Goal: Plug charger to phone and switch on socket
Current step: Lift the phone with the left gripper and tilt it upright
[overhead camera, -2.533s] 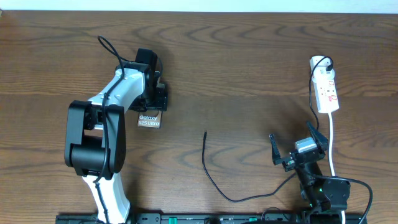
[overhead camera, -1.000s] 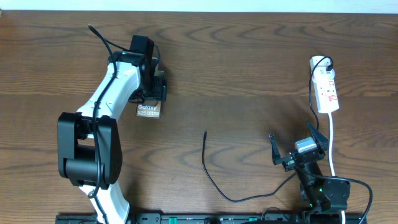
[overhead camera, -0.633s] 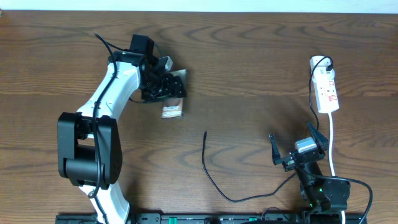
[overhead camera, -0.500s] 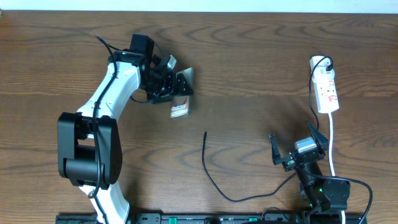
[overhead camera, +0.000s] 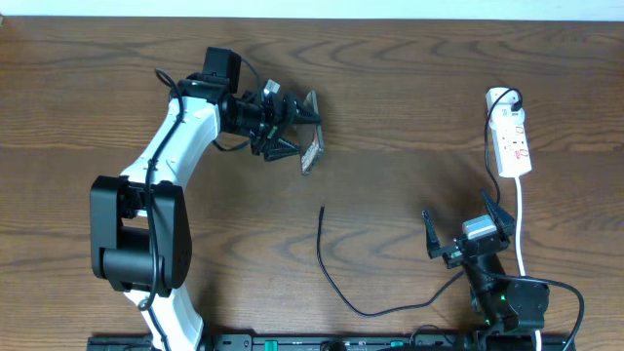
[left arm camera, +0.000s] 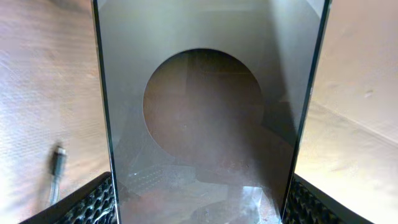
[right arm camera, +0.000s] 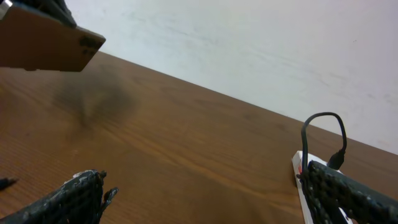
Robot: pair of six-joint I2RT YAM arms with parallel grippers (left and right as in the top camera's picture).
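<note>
My left gripper [overhead camera: 292, 132] is shut on the phone [overhead camera: 311, 154] and holds it lifted and turned on edge above the table's upper middle. In the left wrist view the phone [left arm camera: 205, 106] fills the frame between the fingers [left arm camera: 199, 211], with its dark oval showing. The phone also shows in the right wrist view [right arm camera: 46, 40] at the top left. The charger [overhead camera: 331, 278], a thin black cable, lies in a curve at the lower middle, its tip [left arm camera: 57, 162] below the phone. The socket [overhead camera: 510, 136] lies at the far right with a black plug in it. My right gripper [overhead camera: 466, 234] is open and empty near the front right.
The socket's white cord [overhead camera: 522, 224] runs down the right side past my right arm. The socket's end and black plug show in the right wrist view [right arm camera: 311, 174]. A black rail [overhead camera: 312, 343] runs along the table's front edge.
My left gripper has lifted the phone off the table, carried it right and turned it on edge. The right arm and the charger have not moved.
</note>
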